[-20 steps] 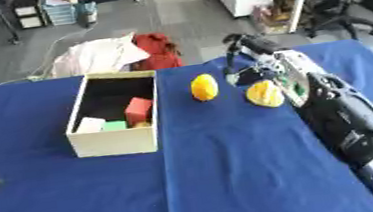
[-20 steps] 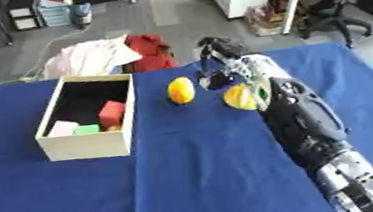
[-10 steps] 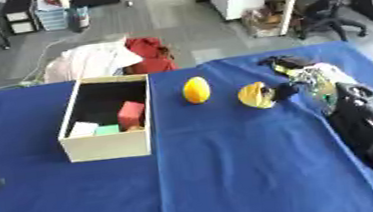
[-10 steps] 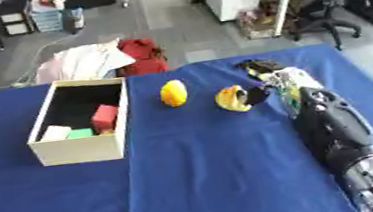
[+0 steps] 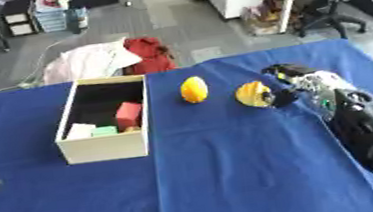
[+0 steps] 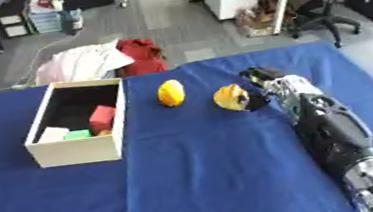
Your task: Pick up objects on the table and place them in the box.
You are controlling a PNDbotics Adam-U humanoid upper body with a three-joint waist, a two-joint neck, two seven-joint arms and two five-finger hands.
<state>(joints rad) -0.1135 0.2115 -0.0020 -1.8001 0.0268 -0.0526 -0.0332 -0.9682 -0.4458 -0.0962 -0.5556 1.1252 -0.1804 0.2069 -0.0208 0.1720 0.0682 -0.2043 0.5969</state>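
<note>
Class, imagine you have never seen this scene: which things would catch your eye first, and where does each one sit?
Two yellow objects stand out on the blue table: one yellow object alone near the middle, the other yellow object right of it, at the right robot hand. Left of them stands a pale open box holding a red block and lighter pieces.
</note>
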